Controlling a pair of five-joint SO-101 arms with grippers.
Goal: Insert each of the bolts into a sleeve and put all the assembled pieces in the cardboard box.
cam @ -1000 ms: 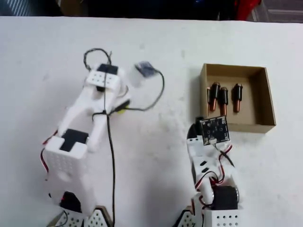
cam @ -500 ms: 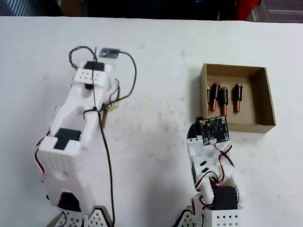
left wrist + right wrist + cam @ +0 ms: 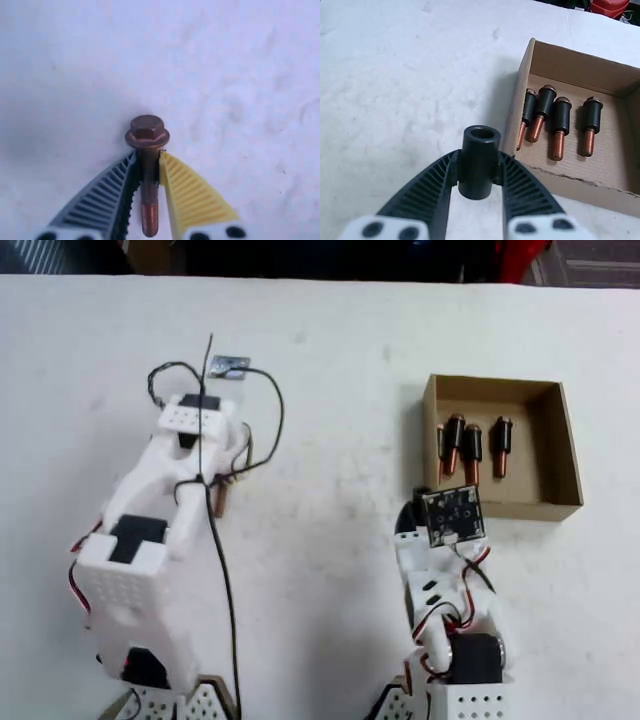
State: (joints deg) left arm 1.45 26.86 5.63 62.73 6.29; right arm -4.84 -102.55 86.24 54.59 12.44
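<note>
Copper bolt (image 3: 146,145) clamped in my left gripper (image 3: 147,158), table's nine o'clock; sleeve (image 3: 480,150) pinched in my right gripper (image 3: 478,159), seven o'clock of the cardboard box (image 3: 570,62). I'd align shank with bore before pushing.

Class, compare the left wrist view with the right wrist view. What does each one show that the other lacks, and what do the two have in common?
Left wrist view's own: a copper bolt gripped by its shank in the left hand, which has one grey finger and one yellow, with the hex head past the tips.
Right wrist view's own: a black sleeve clamped upright in the right hand, and beyond it the cardboard box with four assembled pieces lying inside.
Shared: the white table beneath a closed hand.
</note>
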